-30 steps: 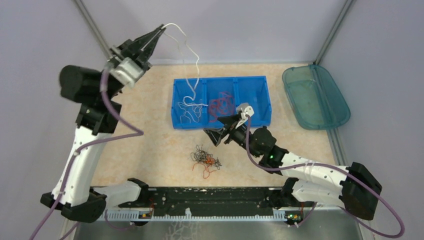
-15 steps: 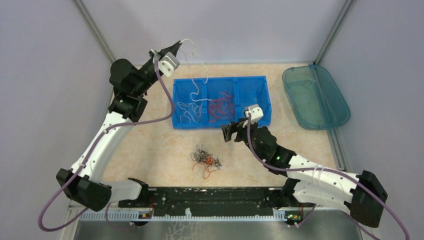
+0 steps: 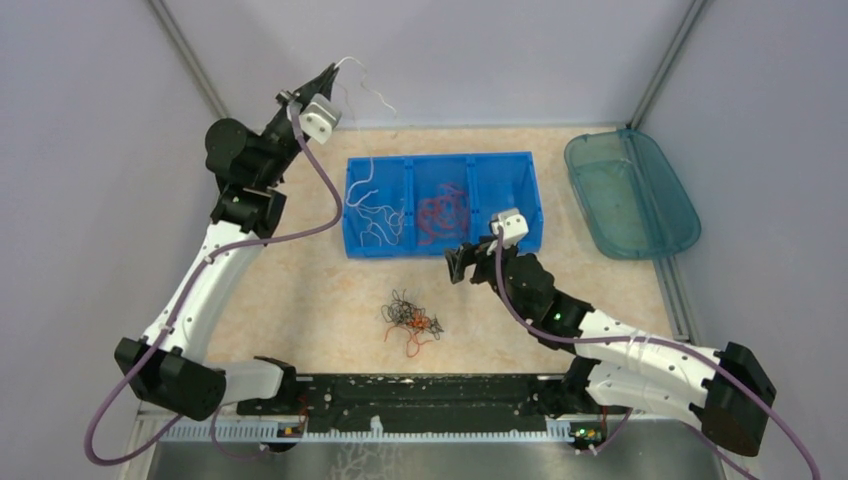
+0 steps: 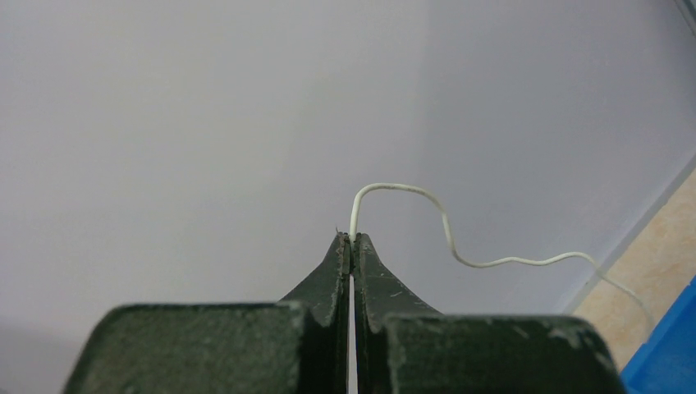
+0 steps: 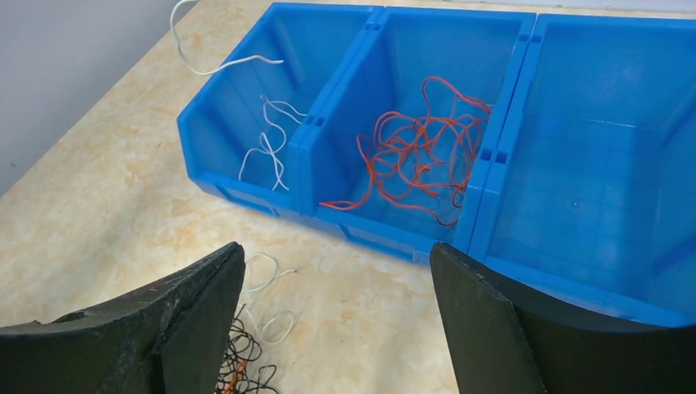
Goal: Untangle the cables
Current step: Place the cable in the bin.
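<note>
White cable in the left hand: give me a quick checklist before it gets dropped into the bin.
1. White cable pinched in the shut left hand: ok.
2. Its free end over the blue bin's left compartment: ok.
3. That compartment holds only white cables: ok.
4. Held cable free of those cables: cannot tell.
5. Right hand open, holding nothing: ok.
6. Tangled pile on the table sorted: not ok.
</note>
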